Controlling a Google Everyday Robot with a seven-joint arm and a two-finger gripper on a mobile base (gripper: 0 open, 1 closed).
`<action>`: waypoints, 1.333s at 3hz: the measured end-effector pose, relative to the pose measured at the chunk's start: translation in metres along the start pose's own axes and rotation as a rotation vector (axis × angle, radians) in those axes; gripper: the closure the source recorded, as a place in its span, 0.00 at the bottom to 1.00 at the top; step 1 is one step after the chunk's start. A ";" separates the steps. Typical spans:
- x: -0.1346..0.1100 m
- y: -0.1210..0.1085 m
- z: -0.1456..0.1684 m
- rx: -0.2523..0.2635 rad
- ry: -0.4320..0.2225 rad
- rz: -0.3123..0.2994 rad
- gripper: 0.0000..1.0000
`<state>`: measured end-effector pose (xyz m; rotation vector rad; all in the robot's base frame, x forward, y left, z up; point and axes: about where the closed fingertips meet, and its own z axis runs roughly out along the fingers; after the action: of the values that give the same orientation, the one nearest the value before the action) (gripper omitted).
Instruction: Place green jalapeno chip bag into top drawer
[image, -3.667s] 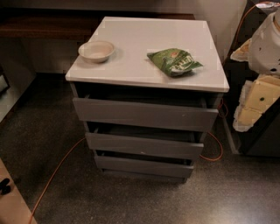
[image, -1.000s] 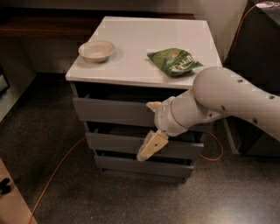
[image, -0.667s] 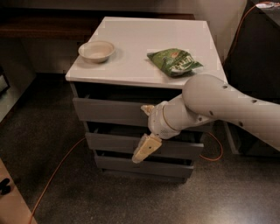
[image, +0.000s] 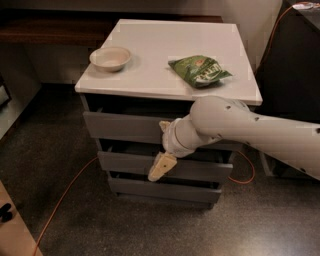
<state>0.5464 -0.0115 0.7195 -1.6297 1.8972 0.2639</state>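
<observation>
The green jalapeno chip bag (image: 200, 70) lies flat on the white cabinet top (image: 165, 45), toward its right front corner. The top drawer (image: 125, 127) shows its flat grey front just under the white top; its inside is partly visible. My gripper (image: 162, 160) hangs in front of the drawer fronts, below the top drawer and level with the middle drawer (image: 125, 165), well under and left of the bag. My white arm (image: 250, 127) reaches in from the right and covers the right part of the top drawer's front. The gripper holds nothing that I can see.
A beige round bowl (image: 110, 57) sits on the top's left side. A lower grey drawer (image: 165, 190) is beneath. An orange cable (image: 65, 195) runs over the dark floor at the left. A dark unit (image: 295, 75) stands close on the right; a wooden ledge (image: 55, 30) is behind.
The arm has swung in from the right across the drawer fronts, and the gripper has moved left and well down. The bag and the bowl have not moved.
</observation>
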 end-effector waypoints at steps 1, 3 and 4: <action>0.035 -0.035 0.038 0.056 0.083 0.022 0.00; 0.057 -0.058 0.057 0.087 0.126 0.037 0.00; 0.055 -0.052 0.056 0.075 0.131 0.042 0.00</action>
<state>0.6113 -0.0386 0.6566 -1.5930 2.0160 0.1035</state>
